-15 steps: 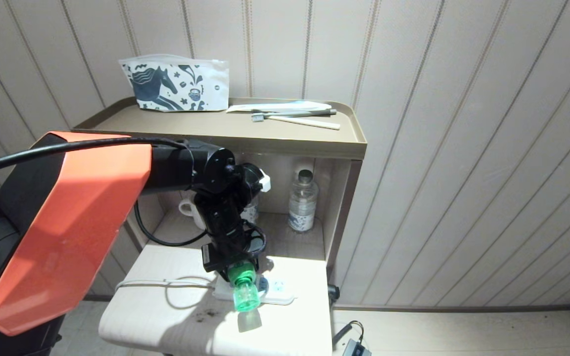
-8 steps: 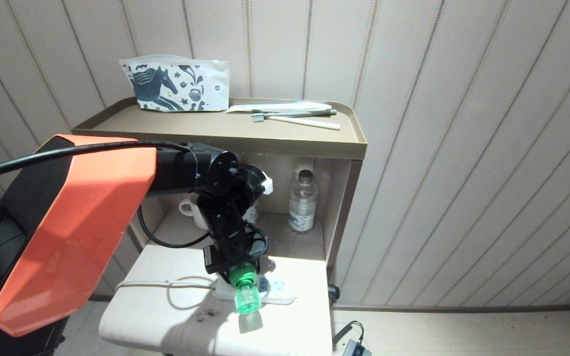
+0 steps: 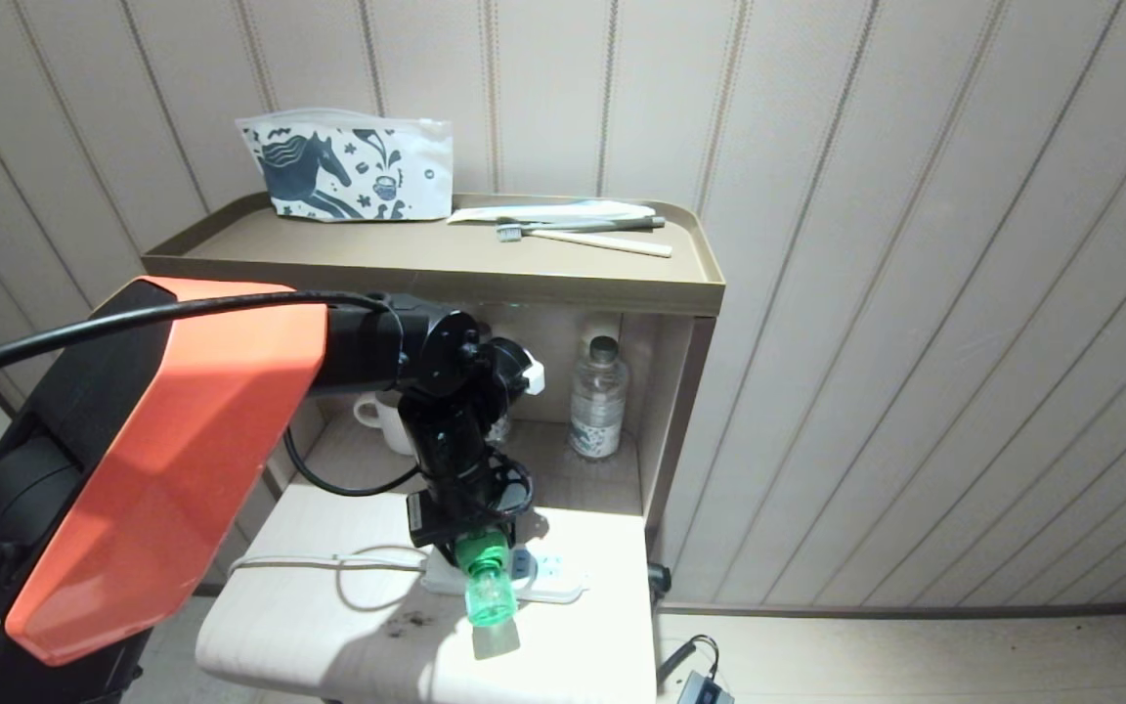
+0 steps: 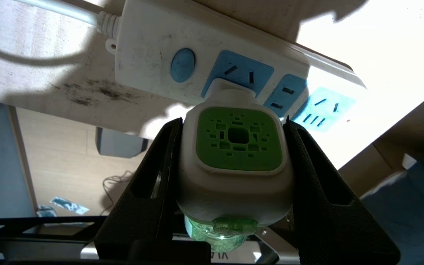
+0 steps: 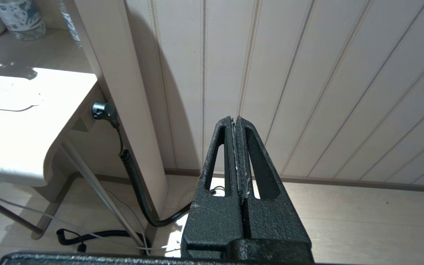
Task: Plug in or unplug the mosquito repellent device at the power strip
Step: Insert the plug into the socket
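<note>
My left gripper point(image 3: 473, 545) is shut on the mosquito repellent device point(image 3: 487, 590), over the low white table point(image 3: 260, 626). In the left wrist view the black fingers point(image 4: 160, 158) press both sides of the device's point(image 4: 238, 147) white head, with its green vented face towards the camera. The device's white back end sits right at the first pale blue socket of the power strip point(image 4: 153, 40), beside the round blue button point(image 4: 182, 64). I cannot tell whether its prongs are in the socket. The strip point(image 3: 553, 584) lies flat on the table. My right gripper point(image 5: 235, 119) is shut and empty, facing the wall near the floor.
A water bottle point(image 3: 598, 399) and a white mug point(image 3: 379, 416) stand in the cabinet's open shelf behind the table. A printed pouch point(image 3: 348, 166) and toothbrushes point(image 3: 583, 233) lie on the cabinet top point(image 3: 700, 272). The strip's white cord point(image 3: 328, 560) loops left. Panelled wall lies right.
The left arm's orange link has shifted right in the head view and the held device has edged slightly right over the strip. The grip is unchanged.
</note>
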Controlling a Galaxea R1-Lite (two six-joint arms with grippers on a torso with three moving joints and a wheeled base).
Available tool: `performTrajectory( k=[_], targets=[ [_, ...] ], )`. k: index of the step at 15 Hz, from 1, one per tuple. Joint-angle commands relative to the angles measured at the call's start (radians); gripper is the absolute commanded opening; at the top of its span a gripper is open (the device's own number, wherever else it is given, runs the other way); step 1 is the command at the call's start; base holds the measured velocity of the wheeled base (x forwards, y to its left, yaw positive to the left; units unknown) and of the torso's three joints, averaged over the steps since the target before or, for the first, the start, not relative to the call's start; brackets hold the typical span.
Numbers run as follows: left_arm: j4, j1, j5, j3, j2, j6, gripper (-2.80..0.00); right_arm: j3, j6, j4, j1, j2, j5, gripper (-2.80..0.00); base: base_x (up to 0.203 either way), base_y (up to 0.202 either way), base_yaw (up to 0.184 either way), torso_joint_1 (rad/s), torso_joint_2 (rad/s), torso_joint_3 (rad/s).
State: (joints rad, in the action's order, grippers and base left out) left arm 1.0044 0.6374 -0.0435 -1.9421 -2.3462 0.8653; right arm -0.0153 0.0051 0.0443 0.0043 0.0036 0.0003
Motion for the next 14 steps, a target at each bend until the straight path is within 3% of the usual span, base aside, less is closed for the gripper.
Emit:
performTrajectory(
  k=[1,8,12,13,14],
  targets=[
    [0.002,0.007,0.022,0.000,-0.019,-0.004,-2.80,0.000,0.001,0.000,0.000,-0.001,0.000,-2.80,0.000,0.000,0.000,0.000,0.00,0.000],
    [0.001,0.014,0.021,0.002,-0.023,-0.021,-2.80,0.000,0.000,0.000,0.000,-0.001,0.000,-2.80,0.000,0.000,0.000,0.000,0.00,0.000],
    [-0.005,0.014,0.018,0.002,-0.010,-0.061,-2.80,0.000,0.000,0.000,0.000,0.000,0.000,-2.80,0.000,0.000,0.000,0.000,0.00,0.000],
    [-0.015,0.014,0.020,0.002,-0.007,-0.058,0.00,0.000,-0.001,0.000,0.000,0.000,0.001,-2.80,0.000,0.000,0.000,0.000,0.00,0.000],
    [-0.023,0.013,0.020,0.002,-0.004,-0.057,0.00,0.000,0.001,0.000,0.000,-0.001,0.000,-2.80,0.000,0.000,0.000,0.000,0.00,0.000]
  ],
)
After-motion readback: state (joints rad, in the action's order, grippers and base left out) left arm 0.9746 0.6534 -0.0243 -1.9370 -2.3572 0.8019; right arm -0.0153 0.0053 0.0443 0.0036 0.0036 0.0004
